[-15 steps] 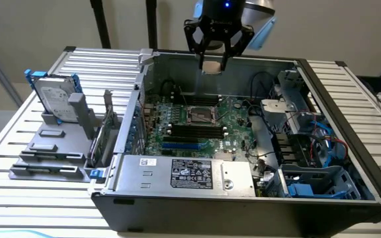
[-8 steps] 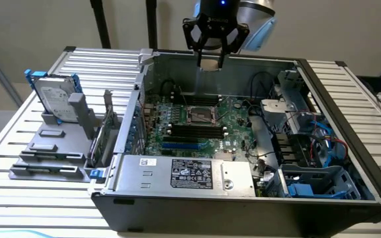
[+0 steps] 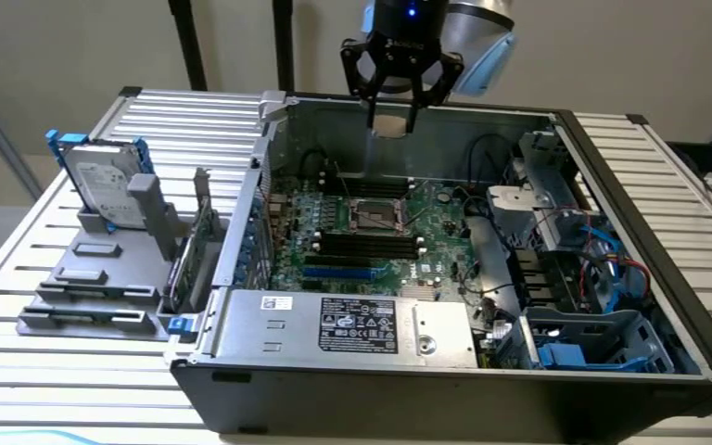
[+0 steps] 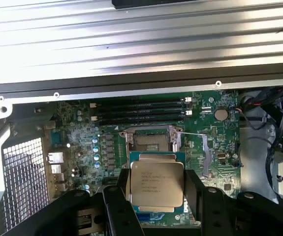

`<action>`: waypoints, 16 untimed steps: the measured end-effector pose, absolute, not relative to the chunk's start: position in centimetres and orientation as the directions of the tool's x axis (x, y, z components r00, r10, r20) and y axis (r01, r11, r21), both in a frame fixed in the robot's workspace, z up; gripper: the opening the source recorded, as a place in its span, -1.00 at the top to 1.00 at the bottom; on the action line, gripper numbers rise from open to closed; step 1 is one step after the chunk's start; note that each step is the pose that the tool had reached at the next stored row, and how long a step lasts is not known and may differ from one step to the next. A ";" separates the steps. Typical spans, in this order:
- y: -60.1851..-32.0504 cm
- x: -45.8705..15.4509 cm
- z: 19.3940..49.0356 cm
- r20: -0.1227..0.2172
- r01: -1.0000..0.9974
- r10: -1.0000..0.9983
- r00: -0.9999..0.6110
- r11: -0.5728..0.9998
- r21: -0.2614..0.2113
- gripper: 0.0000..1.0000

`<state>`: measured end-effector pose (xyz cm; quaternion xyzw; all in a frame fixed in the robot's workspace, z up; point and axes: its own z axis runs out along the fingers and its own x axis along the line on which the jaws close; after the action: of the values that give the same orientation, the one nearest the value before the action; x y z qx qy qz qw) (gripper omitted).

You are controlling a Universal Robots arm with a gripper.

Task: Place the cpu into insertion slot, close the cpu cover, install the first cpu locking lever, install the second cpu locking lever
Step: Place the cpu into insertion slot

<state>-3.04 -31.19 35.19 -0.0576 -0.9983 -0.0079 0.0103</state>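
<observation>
My gripper [image 3: 391, 122] hangs above the open computer case, over its board, shut on the cpu [image 3: 391, 126]. In the wrist view the cpu [image 4: 157, 183] is a flat silver-grey square with printed text, pinched between two black fingers [image 4: 115, 199]. The insertion slot [image 3: 377, 215] lies well below on the green board, a dark square with a silver rim. Its dark centre shows uncovered in the wrist view, where the insertion slot [image 4: 151, 142] sits just beyond the held chip. A silver frame, apparently the cpu cover [image 4: 153, 156], shows at the slot's near edge, partly hidden by the cpu. A thin wire lever [image 4: 193, 134] sticks out beside the slot.
Long black memory sticks [image 3: 362, 246] flank the slot. A silver power supply [image 3: 356, 323] fills the case's front. Cables and a blue drive cage [image 3: 591, 338] crowd the exterior view's right. A hard drive [image 3: 99, 181] stands on a grey fixture [image 3: 96, 287] outside the case at the left.
</observation>
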 end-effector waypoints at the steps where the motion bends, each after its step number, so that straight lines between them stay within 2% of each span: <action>1: -31.2 -3.0 35.1 0.022 0.132 0.131 -0.991 0.991 0.014 -0.08; 16: -31.2 -3.0 33.6 0.059 0.329 0.328 -0.943 0.944 0.005 -0.08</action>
<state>-3.04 -31.18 33.58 -0.1666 -0.9856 -0.0076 0.0288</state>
